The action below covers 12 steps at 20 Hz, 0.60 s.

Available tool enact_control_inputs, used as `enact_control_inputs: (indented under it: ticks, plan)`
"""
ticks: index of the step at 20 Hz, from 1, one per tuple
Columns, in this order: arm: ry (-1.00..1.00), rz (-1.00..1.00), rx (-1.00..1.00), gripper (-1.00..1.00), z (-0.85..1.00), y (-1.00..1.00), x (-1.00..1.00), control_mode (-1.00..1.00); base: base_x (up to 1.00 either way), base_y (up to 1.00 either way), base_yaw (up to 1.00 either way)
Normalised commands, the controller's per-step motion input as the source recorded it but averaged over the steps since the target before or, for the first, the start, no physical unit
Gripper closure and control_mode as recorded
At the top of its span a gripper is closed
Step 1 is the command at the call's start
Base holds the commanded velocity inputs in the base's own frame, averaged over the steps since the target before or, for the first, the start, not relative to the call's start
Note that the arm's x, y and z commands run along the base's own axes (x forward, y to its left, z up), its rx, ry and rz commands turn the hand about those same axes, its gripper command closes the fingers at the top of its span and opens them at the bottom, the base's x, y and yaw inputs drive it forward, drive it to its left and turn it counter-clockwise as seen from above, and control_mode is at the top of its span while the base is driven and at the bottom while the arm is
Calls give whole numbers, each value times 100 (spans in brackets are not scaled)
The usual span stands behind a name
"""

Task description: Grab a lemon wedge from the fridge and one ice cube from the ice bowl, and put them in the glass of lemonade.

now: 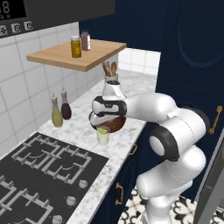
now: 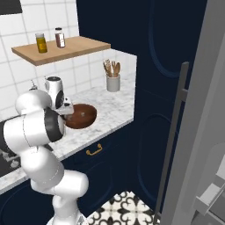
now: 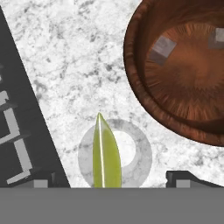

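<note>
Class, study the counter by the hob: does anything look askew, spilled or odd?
Nothing is spilled. The lemon wedge sits on edge across the glass of lemonade, overhanging its rim. The glass stands near the counter's front edge, beside the ice bowl, which holds two ice cubes.

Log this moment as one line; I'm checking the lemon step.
gripper: open, above glass of lemonade | lemon wedge: released over glass | ice bowl: cubes inside, untouched

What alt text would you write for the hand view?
A yellow-green lemon wedge stands in a clear glass seen from above, between the open tool's tips. A brown bowl with two ice cubes sits beside it on a marble counter.
</note>
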Motion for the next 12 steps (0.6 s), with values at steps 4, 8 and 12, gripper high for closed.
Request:
enact_control_inputs:
  ticks: [4, 8, 12]
  plan:
    - [0, -2, 8, -100, 13, -13, 0, -100, 0, 0, 0]
    - [-5, -1, 6, -100, 4, -6, -4, -100, 0, 0, 0]
    - [-3, 0, 0, -100, 8, -12, 9, -100, 0, 0, 0]
